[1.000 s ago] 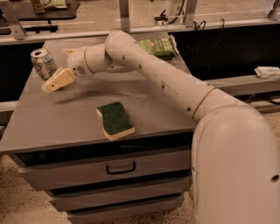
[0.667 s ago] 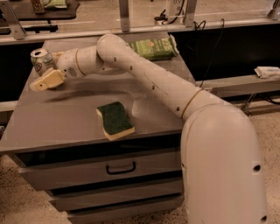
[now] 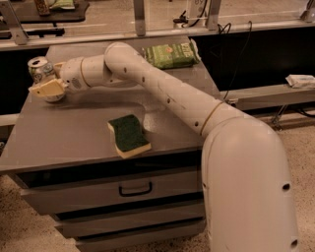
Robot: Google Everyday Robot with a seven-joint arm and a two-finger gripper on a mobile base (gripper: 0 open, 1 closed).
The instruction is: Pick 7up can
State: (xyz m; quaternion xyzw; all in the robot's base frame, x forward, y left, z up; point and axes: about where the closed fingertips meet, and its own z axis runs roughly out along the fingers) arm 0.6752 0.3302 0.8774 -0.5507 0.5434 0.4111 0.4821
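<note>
One arm (image 3: pixel 162 93) stretches from the big white robot body (image 3: pixel 246 187) at lower right, itself cut off by the bottom edge, across the grey cabinet top (image 3: pixel 74 140) to the upper left of the frame. The gripper (image 3: pixel 47 88) sits at the far left part of the top, right at the 7up can (image 3: pixel 39 67). A cream part of it crosses in front of the can's lower half and hides it, so only the silver top, some of the side with green marks and a bit of the base show. The can stands upright near the back left corner of the top, label not readable. The gripper is partly open. Can't tell whether it is closing, or whether it has hold of the can: its far side is behind the can and the wrist. Can't tell either if the can's base touches the surface. A green-topped yellow sponge (image 3: pixel 129 136) lies flat near the front edge, left of centre, well apart from the can. A green snack bag (image 3: pixel 172 54) lies at the back of the top, just beside the arm's bend, print unreadable. Drawers (image 3: pixel 133 189) sit below, a dark handle on the top one. A small white thing (image 3: pixel 300 80) on a ledge at the right edge can't be identified. Dark cables (image 3: pixel 231 29) hang at upper right of centre. At top left, a dark table (image 3: pixel 44 15) holds items cut off by the frame edge.
</note>
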